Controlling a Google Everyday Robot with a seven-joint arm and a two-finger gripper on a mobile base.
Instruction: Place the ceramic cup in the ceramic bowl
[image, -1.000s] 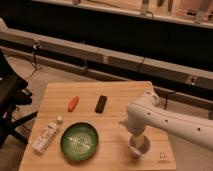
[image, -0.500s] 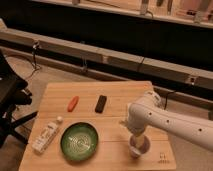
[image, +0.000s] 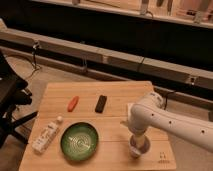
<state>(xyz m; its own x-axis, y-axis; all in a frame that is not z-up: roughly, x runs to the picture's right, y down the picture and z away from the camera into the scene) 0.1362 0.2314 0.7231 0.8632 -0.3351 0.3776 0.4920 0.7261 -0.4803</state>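
Observation:
The green ceramic bowl (image: 79, 142) with a dark rim and ring pattern sits on the wooden table (image: 115, 95) at the front left. The small white ceramic cup (image: 138, 148) stands near the table's front right edge, well to the right of the bowl. My gripper (image: 138, 141) hangs from the white arm (image: 165, 120) and reaches straight down toward the cup, leaving its top mostly in view. The arm partly hides the fingers.
An orange carrot-like item (image: 73, 103) and a black rectangular object (image: 101, 103) lie toward the table's back. A white bottle (image: 47, 136) lies at the left front corner. A black chair (image: 11, 102) stands to the left. A dark ledge runs behind.
The gripper has shifted slightly sideways. The bowl and the other items have not moved.

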